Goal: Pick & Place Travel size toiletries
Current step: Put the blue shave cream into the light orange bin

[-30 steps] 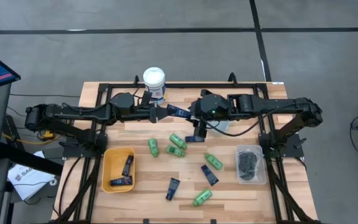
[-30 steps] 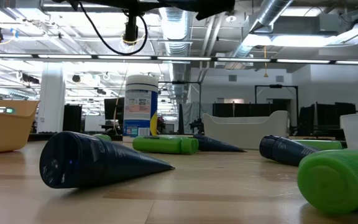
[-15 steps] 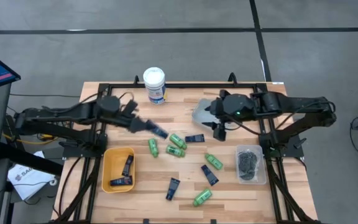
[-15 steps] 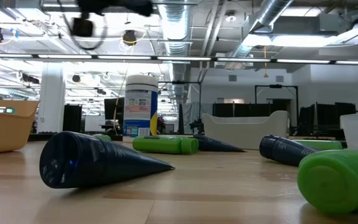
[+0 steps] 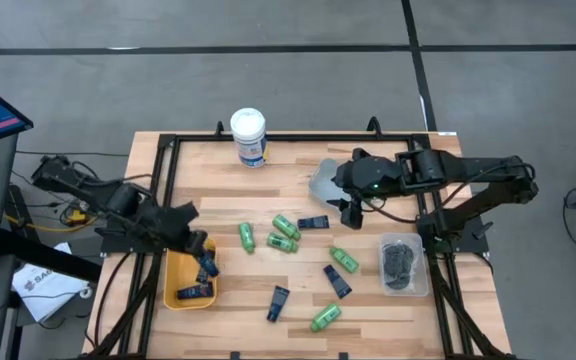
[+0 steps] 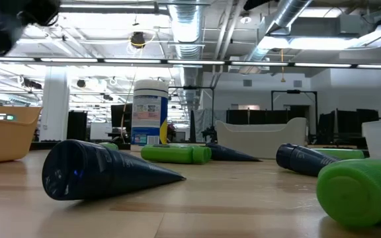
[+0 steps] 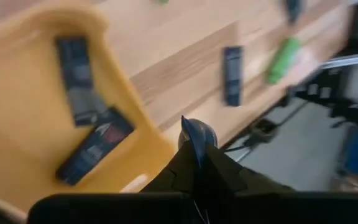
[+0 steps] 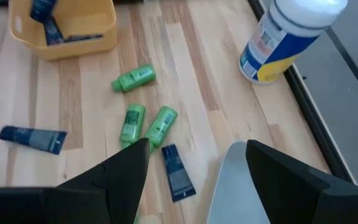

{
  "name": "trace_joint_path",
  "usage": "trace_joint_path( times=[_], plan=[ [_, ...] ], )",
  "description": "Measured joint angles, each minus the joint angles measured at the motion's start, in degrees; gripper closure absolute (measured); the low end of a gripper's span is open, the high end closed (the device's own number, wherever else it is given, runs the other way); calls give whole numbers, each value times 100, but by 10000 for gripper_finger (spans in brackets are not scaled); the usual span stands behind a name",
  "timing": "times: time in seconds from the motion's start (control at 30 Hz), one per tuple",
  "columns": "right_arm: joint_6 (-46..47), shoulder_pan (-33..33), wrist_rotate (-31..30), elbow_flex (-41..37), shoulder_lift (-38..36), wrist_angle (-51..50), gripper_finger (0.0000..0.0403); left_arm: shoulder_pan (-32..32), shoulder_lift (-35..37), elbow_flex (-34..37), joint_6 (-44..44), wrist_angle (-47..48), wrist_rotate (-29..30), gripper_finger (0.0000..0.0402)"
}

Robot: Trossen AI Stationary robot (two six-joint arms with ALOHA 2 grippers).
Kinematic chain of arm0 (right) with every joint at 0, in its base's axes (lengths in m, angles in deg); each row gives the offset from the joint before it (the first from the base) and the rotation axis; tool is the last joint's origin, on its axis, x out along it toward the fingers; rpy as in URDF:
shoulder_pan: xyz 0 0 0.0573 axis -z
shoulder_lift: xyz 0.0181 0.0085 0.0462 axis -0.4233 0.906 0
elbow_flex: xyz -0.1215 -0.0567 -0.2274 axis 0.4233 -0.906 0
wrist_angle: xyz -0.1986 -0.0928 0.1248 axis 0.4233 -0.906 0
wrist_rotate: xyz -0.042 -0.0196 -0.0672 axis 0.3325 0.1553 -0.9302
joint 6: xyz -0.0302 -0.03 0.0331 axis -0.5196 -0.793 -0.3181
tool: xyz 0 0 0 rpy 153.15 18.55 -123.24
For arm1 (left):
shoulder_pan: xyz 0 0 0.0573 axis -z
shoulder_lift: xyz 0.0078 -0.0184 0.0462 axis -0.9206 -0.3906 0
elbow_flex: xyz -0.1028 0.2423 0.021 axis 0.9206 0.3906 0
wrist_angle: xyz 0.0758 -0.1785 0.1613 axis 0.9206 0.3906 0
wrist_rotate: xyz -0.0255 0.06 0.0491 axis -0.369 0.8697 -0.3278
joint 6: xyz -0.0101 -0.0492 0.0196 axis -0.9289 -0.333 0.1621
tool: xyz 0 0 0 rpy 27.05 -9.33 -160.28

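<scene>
Green bottles (image 5: 286, 226) and navy tubes (image 5: 336, 281) lie flat and scattered on the wooden table. Two navy tubes (image 7: 95, 146) lie in the yellow bin (image 5: 174, 272) at the near left. My left gripper (image 5: 194, 243) hangs over the bin's right rim, shut on another navy tube (image 7: 196, 129). My right gripper (image 5: 352, 212) stands open above the table's far right. It holds nothing, and a navy tube (image 8: 178, 171) lies on the table below it. Dark, tangled items fill a clear container (image 5: 403, 262) at the right. My left gripper pinches a navy tube between its two fingers. One rounded end of the tube (image 7: 197, 132) sticks out past the fingertips. The fingers slant downward toward the bin. The tube is lifted clear, above the bin's rim (image 7: 157, 140).
A tall white canister (image 5: 249, 137) with a blue label stands at the far edge. A grey bin with raised sides stands under my right arm. Black frame rails (image 5: 168, 150) run along the table's far and side edges. Bare wood shows at the far left.
My left gripper has swung with the navy tube from beside the white canister toward the table's left and near edge. It has tipped downward and now hangs over the yellow bin. My right gripper has drawn back a little toward the right edge.
</scene>
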Motion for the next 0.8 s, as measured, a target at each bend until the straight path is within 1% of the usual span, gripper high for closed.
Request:
trace_joint_path(
  times=[0.13,0.33,0.57,0.8],
  plan=[
    [2,0,2,-2,194,-56,143,471,-403,0,-502,257,-33,396],
    [0,0,4,-2,435,-79,143,921,-1048,0,-948,444,-362,396],
    [0,0,9,-2,533,-155,143,1046,-1610,0,-1099,653,-465,388],
    [0,0,9,-1,529,-137,143,1046,-1730,2,-1096,822,-463,367]
  ],
)
